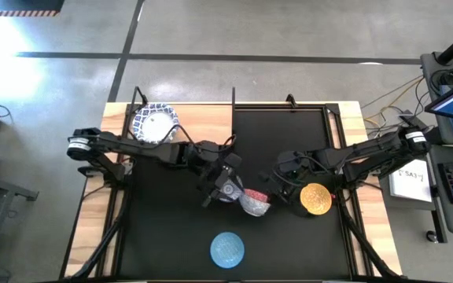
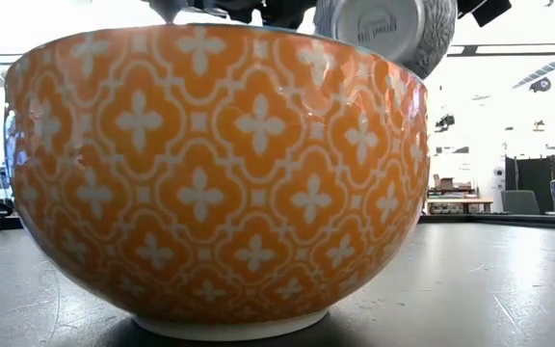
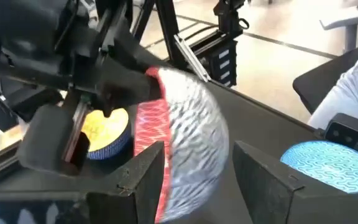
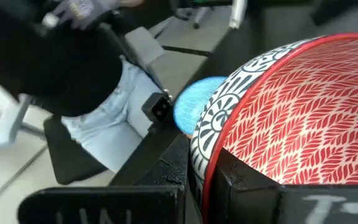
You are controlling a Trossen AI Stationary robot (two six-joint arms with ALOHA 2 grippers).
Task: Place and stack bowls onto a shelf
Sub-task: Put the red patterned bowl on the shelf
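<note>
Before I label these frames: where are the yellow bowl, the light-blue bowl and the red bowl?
yellow bowl [image 1: 315,199], high view, middle of its inside.
light-blue bowl [image 1: 227,249], high view, centre of its inside.
red bowl [image 4: 297,118], right wrist view, its red patterned inside.

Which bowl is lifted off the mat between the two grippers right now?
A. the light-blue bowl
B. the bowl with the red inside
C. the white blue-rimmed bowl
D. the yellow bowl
B: the bowl with the red inside hangs tilted between the left gripper and right gripper, while the yellow bowl and light-blue bowl rest on the mat.
</note>
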